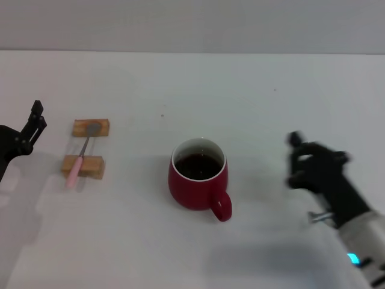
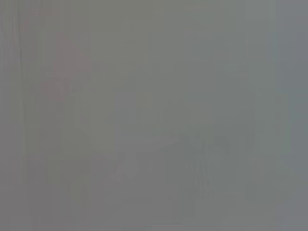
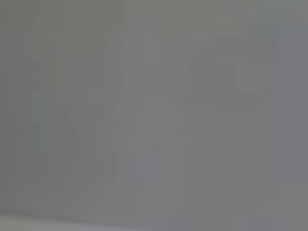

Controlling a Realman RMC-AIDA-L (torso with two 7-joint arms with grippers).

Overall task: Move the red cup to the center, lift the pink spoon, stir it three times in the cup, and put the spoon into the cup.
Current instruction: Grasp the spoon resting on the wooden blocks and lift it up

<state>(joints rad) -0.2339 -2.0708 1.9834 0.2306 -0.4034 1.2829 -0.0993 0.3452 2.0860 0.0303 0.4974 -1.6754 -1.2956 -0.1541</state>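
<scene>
Wooden blocks [image 1: 91,127] carry pink spoon [image 1: 81,155], clear of red cup [image 1: 198,179]; left pincer open, right pincer's state unreadable.

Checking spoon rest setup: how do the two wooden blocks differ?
The far block carries the pink spoon's grey bowl; the near block carries its pink handle, whose tip overhangs toward the robot. The near block sits slightly farther to the robot's left. Both are small, tan, lying flat on the table, apart, left of the red cup.

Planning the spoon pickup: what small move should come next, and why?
Probably bring the left gripper toward the pink spoon: the red cup already sits mid-table, the spoon lies untouched across two wooden blocks, and the right gripper is apart from the cup.
</scene>
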